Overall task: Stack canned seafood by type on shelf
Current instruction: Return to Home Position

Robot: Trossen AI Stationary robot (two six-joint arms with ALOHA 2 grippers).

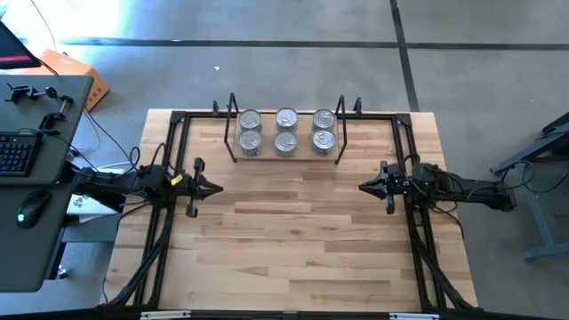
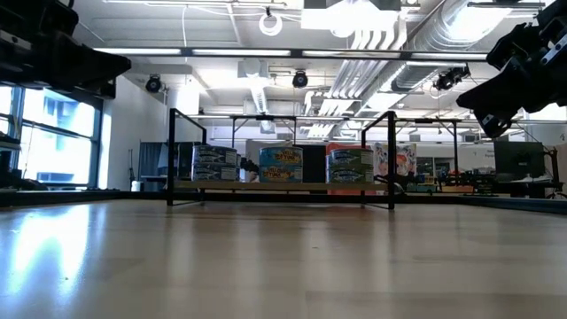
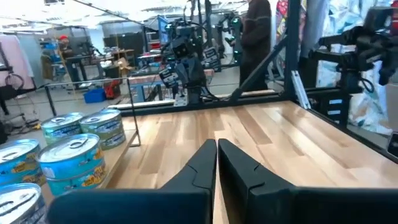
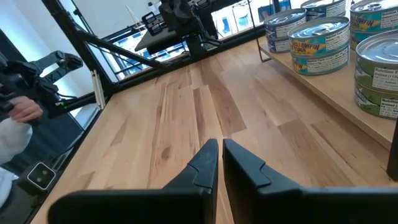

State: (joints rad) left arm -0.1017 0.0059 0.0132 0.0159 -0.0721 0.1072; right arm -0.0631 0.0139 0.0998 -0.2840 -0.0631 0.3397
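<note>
The left jaws and right jaws sit pinched shut, empty, above the planked bench (image 1: 293, 240); squat silver-lidded tins (image 1: 285, 118) fill the shelf (image 1: 302, 156).

Tins (image 1: 285, 140) in two rows on the shelf (image 1: 268, 154) — far edge of table (image 1: 293, 231).

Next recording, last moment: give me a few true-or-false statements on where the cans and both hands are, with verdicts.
1. All cans seen from above sit on the shelf; none lies on the tabletop. True.
2. The left hand grips a can. False: it is shut on nothing, at the table's left side.
3. Six lids show from above, in three columns of two. True.
4. The right hand hovers over the shelf. False: it is at the table's right side, clear of the shelf, shut.
5. The cans stand one layer high. False: the low view shows them two high.
</note>
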